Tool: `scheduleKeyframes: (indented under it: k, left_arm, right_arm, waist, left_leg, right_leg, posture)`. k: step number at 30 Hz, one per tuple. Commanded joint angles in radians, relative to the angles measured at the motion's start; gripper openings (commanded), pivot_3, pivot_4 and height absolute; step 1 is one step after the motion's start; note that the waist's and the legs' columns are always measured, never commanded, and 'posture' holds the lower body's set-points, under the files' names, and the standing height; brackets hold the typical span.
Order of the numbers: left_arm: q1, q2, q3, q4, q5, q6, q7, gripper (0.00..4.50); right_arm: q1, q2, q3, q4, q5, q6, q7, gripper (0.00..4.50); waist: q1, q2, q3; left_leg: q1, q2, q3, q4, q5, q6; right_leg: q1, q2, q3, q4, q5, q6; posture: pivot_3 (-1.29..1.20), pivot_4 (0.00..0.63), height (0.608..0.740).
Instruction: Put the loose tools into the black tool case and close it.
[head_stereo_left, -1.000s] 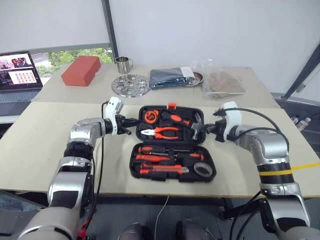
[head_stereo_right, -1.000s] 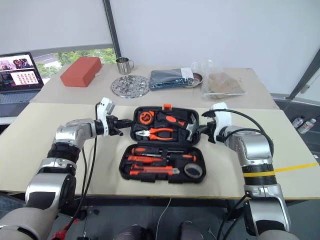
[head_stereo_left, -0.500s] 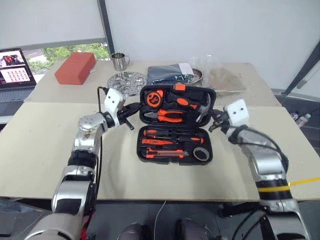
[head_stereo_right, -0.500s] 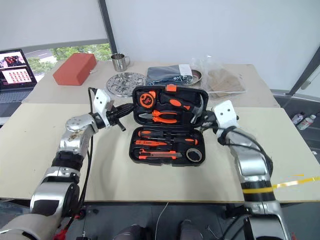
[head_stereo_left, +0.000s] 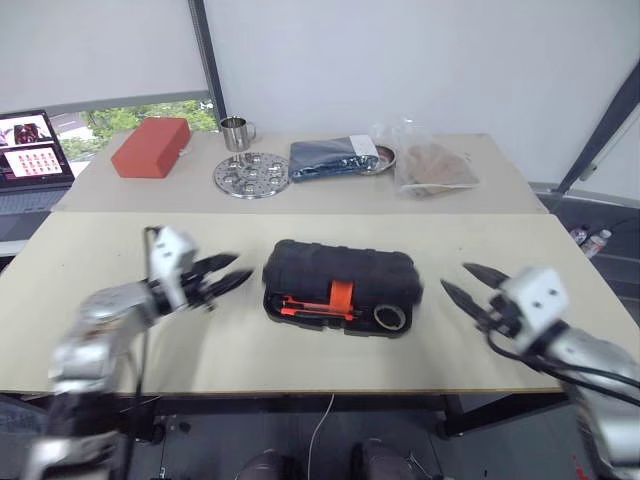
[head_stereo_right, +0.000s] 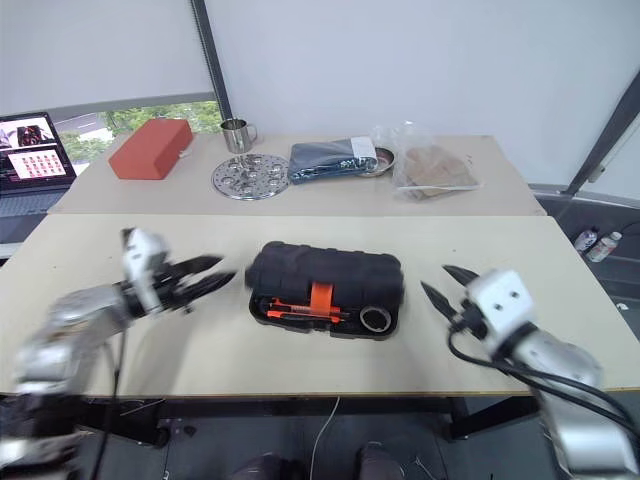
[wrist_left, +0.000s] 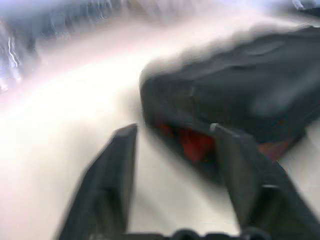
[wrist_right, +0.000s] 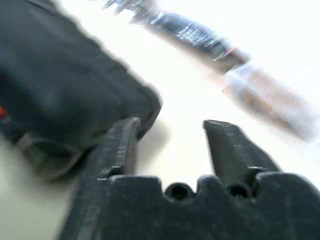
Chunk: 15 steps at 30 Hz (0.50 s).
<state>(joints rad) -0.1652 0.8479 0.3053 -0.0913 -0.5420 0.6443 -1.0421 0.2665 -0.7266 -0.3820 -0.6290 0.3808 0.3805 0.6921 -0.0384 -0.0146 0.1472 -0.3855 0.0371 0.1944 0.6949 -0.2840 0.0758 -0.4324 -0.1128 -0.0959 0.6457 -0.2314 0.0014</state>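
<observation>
The black tool case (head_stereo_left: 340, 270) lies in the middle of the near table with its lid down. A gap stays along its front edge, crossed by the orange latch (head_stereo_left: 342, 297). In that gap show orange-handled loose tools (head_stereo_left: 300, 303) and the small pale tape roll (head_stereo_left: 392, 317). My left gripper (head_stereo_left: 240, 268) is open, just left of the case and apart from it. My right gripper (head_stereo_left: 456, 277) is open too, a short way off the case's right end. In the left wrist view the case (wrist_left: 240, 100) lies past the spread fingers (wrist_left: 115, 170). The right wrist view has the case (wrist_right: 65, 85) beside its open gripper (wrist_right: 172, 125).
On the far table stand a red box (head_stereo_left: 150, 147), a metal mug (head_stereo_left: 236, 131), a perforated metal disc (head_stereo_left: 251, 173), a dark folded cloth (head_stereo_left: 330, 158) and a clear plastic bag (head_stereo_left: 432, 165). A laptop (head_stereo_left: 30, 145) sits at the far left.
The case's lid has swung down from upright onto the base. Both grippers have let go of it, opened and drawn back toward me and outward. The camera view has shifted.
</observation>
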Motion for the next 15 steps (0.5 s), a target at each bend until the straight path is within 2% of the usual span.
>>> scheduleKeyframes:
  k: [1,4,5,7,8,9,11,12,15]
  left_arm:
    - [-0.025,0.102,-0.02,0.129,0.035,-0.053,-0.115,3.47]
    - [-0.246,0.049,-0.146,0.375,0.19,-0.219,-0.04,3.47]
    - [-0.328,0.016,-0.181,0.449,0.23,-0.267,-0.022,3.51]
    - [-0.485,-0.065,-0.247,0.595,0.303,-0.372,0.0,2.98]
    - [-0.545,-0.099,-0.273,0.656,0.331,-0.415,0.001,2.7]
    - [-0.595,-0.128,-0.294,0.713,0.353,-0.453,-0.006,2.5]
    - [-0.716,-0.208,-0.348,0.861,0.416,-0.558,0.005,1.69]
    - [-0.769,-0.246,-0.374,0.932,0.446,-0.616,0.002,1.42]
    - [-0.866,-0.315,-0.409,1.088,0.505,-0.74,0.011,0.25]
  right_arm:
    - [0.142,-0.067,-0.028,-0.099,0.13,0.087,0.158,3.37]
    - [0.174,-0.121,0.096,-0.086,0.055,0.071,0.198,3.37]
    - [0.152,-0.127,0.138,-0.074,0.031,0.068,0.19,3.1]
    - [0.069,-0.126,0.219,-0.032,-0.015,0.071,0.162,2.6]
    - [0.033,-0.126,0.254,-0.013,-0.039,0.066,0.156,2.18]
    - [-0.001,-0.127,0.284,0.005,-0.06,0.059,0.154,2.01]
    - [-0.094,-0.112,0.344,0.05,-0.085,0.077,0.144,1.25]
    - [-0.138,-0.105,0.372,0.073,-0.097,0.078,0.144,0.97]
    - [-0.219,-0.101,0.426,0.118,-0.125,0.064,0.158,0.0]
  waist:
    - [0.017,0.001,0.0]
    - [0.053,0.001,0.001]
    - [0.06,0.0,0.001]
    - [0.067,-0.004,-0.001]
    - [0.069,-0.005,-0.001]
    - [0.071,-0.007,-0.001]
    - [0.066,-0.009,-0.003]
    - [0.063,-0.009,-0.003]
    - [0.052,-0.01,-0.003]
  left_leg:
    - [0.0,0.0,0.0,0.0,-0.001,-0.002]
    - [0.006,0.0,-0.001,0.0,-0.002,-0.004]
    - [0.006,0.0,-0.001,0.0,-0.005,0.001]
    - [0.001,-0.001,-0.002,0.0,-0.003,0.0]
    - [0.0,-0.002,-0.001,0.002,0.0,-0.004]
    - [-0.003,-0.002,-0.001,0.003,0.001,-0.005]
    - [-0.014,-0.004,0.0,0.005,0.003,0.0]
    - [-0.017,-0.005,0.0,0.006,0.004,0.001]
    - [-0.024,-0.004,0.0,0.011,0.009,0.012]
  right_leg:
    - [0.001,0.0,0.0,0.0,-0.001,-0.001]
    - [0.0,-0.005,0.0,-0.002,-0.003,-0.008]
    - [0.001,-0.009,0.0,-0.003,-0.003,-0.009]
    - [-0.001,-0.011,-0.003,-0.006,0.002,-0.009]
    - [-0.002,-0.013,-0.003,-0.006,0.007,-0.009]
    - [-0.003,-0.014,-0.003,-0.006,0.008,-0.009]
    - [-0.008,-0.013,-0.004,-0.005,0.017,-0.009]
    - [-0.009,-0.008,-0.007,-0.005,0.017,-0.009]
    - [-0.012,-0.001,-0.01,-0.006,0.015,-0.006]
  posture:
    - [0.0,0.15,0.736]
    - [0.0,0.15,0.736]
    - [0.0,0.15,0.736]
    - [0.0,0.15,0.736]
    - [0.0,0.15,0.736]
    - [0.0,0.15,0.736]
    - [0.0,0.15,0.736]
    - [0.0,0.15,0.736]
    - [0.0,0.15,0.736]
